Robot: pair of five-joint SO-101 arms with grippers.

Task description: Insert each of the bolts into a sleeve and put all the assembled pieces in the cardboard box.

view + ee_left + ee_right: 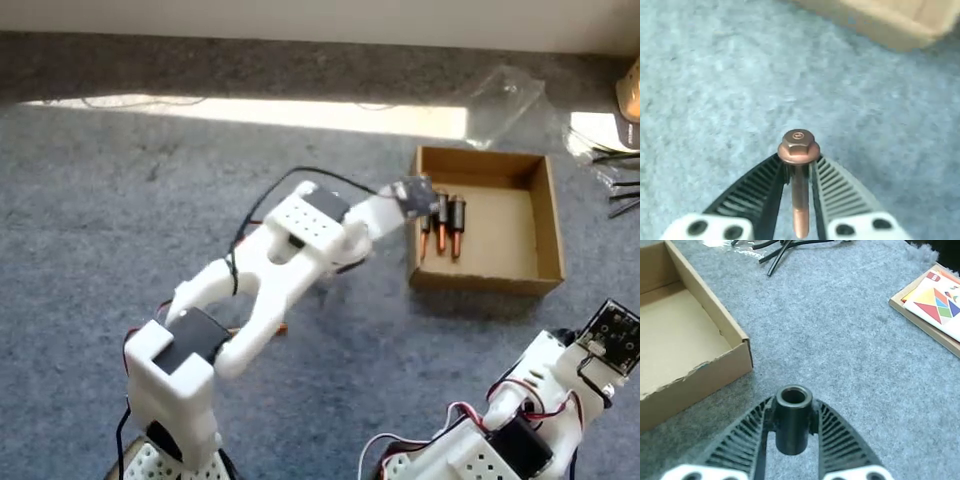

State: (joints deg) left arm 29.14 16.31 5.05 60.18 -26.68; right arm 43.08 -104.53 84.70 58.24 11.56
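Copper bolt (798, 146) with a hex flange head was clamped by its shank between the two ribbed fingers of the left gripper (799, 167). The head poked out just past the tips, above the grey carpet (715, 90). Black sleeve (792, 420) was pinched between the fingers of the right gripper (792, 412), its dark open bore facing the camera. Bolt and sleeve were apart, one in each gripper.

High view: cardboard box (485, 283) sat open-topped at about 2 o'clock from the carpet's middle. Three assembled pieces (441, 222) lay inside, side by side along the box's 9 o'clock wall. Their dark sleeve ends pointed to 12 o'clock and their copper ends to 6 o'clock. The one nearest the wall was partly hidden.

Left arm (300, 225) ran from the 7 o'clock corner up toward 2 o'clock. Its tip was at the box's 9 o'clock wall, near the 10 o'clock corner. Right arm (540, 410) sat at 5 o'clock of the frame, near the box on its 6 o'clock side and not touching it.

A clear plastic bag (505, 100) lay at 12 o'clock of the box. Black strips (620, 185) lay at 3 o'clock of it. A sunlit strip (250, 112) crossed the carpet at 11 o'clock. A coloured puzzle board (935, 300) lay on the carpet in the right wrist view, well apart from the box.
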